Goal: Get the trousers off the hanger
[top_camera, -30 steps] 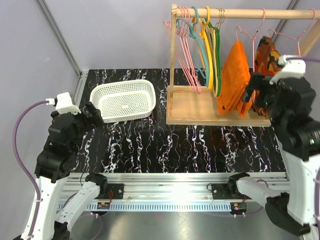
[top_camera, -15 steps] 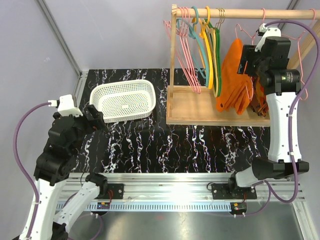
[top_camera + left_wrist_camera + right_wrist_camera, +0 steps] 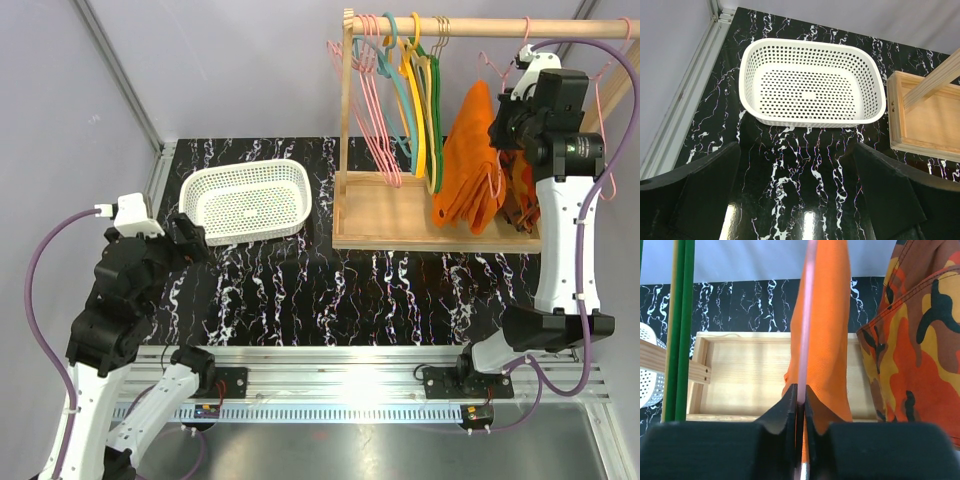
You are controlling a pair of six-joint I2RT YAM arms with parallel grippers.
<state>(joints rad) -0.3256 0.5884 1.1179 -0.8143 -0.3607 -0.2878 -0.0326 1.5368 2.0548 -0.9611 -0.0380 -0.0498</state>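
Note:
The bright orange trousers (image 3: pixel 468 160) hang folded over a thin pink hanger (image 3: pixel 482 66) on the wooden rail. High beside them, my right gripper (image 3: pixel 503 118) is shut on the hanger's wire. In the right wrist view the pink hanger (image 3: pixel 807 315) runs straight up from between the closed jaws of the right gripper (image 3: pixel 800 396), with the trousers (image 3: pixel 827 340) just behind it. My left gripper (image 3: pixel 190 236) is high over the table's left. It stands open and empty, as the left wrist view shows (image 3: pixel 796 148).
A white perforated basket (image 3: pixel 213 232) sits on the black marbled table, just ahead of the left gripper. The wooden rack base (image 3: pixel 385 215) carries a rail with spare pink, teal, yellow and green hangers (image 3: pixel 432 120). A camouflage garment (image 3: pixel 920 340) hangs right of the trousers.
The right arm moved across and slightly down to the hanger's top, and its jaws closed on the pink wire. The left arm shifted only slightly.

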